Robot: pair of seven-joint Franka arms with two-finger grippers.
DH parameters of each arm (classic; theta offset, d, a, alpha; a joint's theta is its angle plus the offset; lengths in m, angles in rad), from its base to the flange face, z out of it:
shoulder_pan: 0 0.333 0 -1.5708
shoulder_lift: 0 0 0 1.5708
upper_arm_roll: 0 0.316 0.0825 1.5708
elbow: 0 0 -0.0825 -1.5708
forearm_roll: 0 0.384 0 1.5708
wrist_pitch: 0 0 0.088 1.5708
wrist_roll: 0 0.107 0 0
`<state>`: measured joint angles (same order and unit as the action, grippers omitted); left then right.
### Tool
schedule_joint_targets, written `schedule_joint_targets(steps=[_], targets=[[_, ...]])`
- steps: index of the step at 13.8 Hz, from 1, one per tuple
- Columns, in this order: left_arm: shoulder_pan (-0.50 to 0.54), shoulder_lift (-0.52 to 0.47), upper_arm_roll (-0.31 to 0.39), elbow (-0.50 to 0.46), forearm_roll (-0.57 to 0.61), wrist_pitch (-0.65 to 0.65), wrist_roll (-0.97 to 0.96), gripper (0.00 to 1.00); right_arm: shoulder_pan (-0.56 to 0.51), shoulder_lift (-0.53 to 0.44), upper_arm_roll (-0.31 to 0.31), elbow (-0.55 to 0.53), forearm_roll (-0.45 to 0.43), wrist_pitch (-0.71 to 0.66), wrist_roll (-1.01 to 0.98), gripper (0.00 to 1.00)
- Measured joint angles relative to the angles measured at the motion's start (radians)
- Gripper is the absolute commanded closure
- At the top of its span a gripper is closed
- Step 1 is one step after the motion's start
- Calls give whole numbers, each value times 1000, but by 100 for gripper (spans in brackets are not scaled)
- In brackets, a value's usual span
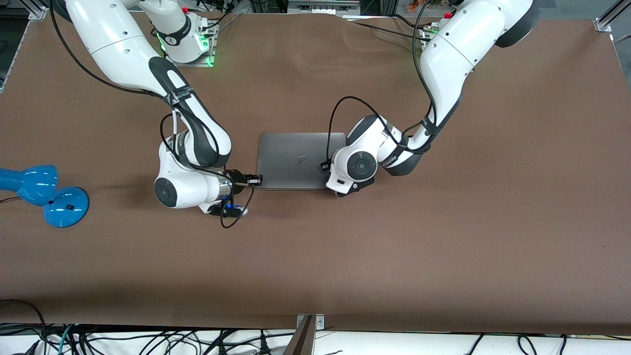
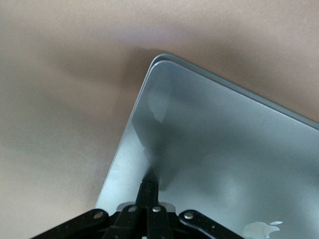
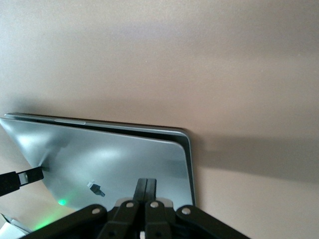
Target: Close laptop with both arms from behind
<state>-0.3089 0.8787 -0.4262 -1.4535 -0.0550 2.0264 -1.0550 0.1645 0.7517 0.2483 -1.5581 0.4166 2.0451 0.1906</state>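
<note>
— What's sitting toward the right arm's end of the table?

— A blue lamp (image 1: 44,195), well apart from everything. Next comes the right gripper (image 1: 255,180), its fingers (image 3: 145,188) pressed together with nothing between them, hovering just above the lid at the laptop's corner.

— And the laptop (image 1: 296,160)?

— It's lying mid-table on the brown table (image 1: 443,246), lid nearly down, only a thin gap showing along the edge.

— The left gripper (image 2: 148,191)?

— Its fingers are also squeezed together, empty, tips pressing on the lid at the other end.
</note>
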Motion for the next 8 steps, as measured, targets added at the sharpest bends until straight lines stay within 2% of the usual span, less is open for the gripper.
schedule_joint_targets(steps=[8], targets=[[-7,6,3,6,10,1,0,100,28,54,0,1,-16,104,-5,99]])
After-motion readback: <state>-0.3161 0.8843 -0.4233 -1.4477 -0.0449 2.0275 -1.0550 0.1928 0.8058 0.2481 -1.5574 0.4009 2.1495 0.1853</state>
